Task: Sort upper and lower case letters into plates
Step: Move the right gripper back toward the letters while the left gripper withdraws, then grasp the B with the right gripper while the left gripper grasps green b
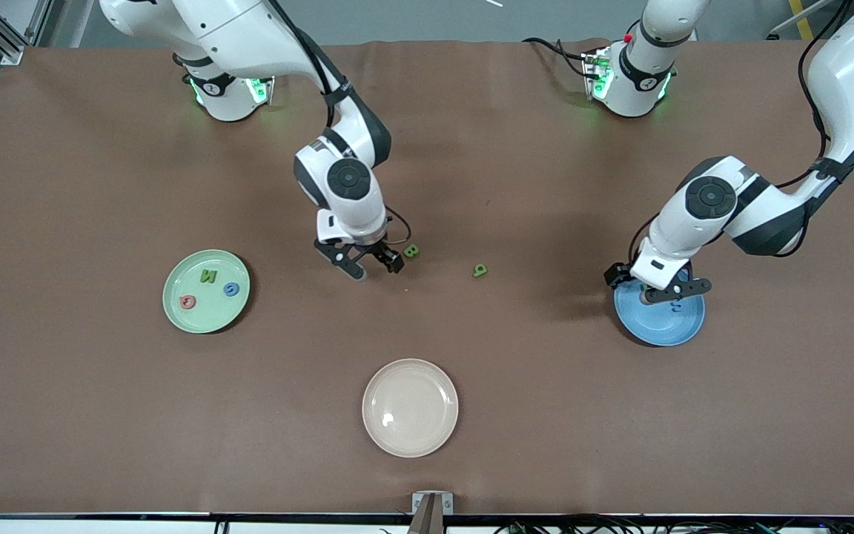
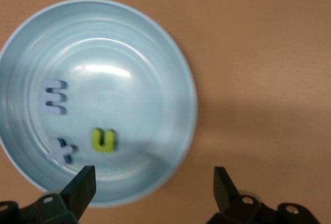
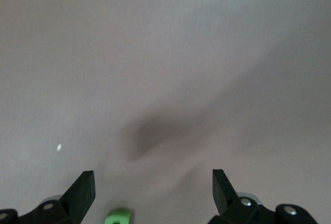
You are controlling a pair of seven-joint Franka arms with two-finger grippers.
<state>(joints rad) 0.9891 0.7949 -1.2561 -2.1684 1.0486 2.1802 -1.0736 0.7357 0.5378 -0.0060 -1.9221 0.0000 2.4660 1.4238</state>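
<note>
Brown table cover point(image 1: 101, 415) throughout. Front view: mint green plate point(image 1: 206, 291) toward the right arm's end, carrying a green letter point(image 1: 208, 276), a blue letter point(image 1: 230, 289) and a pink-red letter point(image 1: 187, 302). Blue plate point(image 1: 659, 315) toward the left arm's end, with the left gripper point(image 1: 660, 291) over its rim, jaws spread, nothing held. Right gripper point(image 1: 369, 265) low over the cloth, jaws wide and empty, just beside a green B-shaped letter point(image 1: 411, 251); a second loose green letter point(image 1: 480, 271) nearby. Cream plate point(image 1: 410, 407) nearest the camera, unused.

Left wrist view: three letters in the blue plate, two pale blue point(image 2: 61, 151) and one yellow-green point(image 2: 104, 139); none between the fingers.

Right wrist view: green letter between the open fingertips point(image 3: 83, 189), low in the gap.

Step judged: drop completed at blue plate; pickup beginning. Next: descend, centre, close.
</note>
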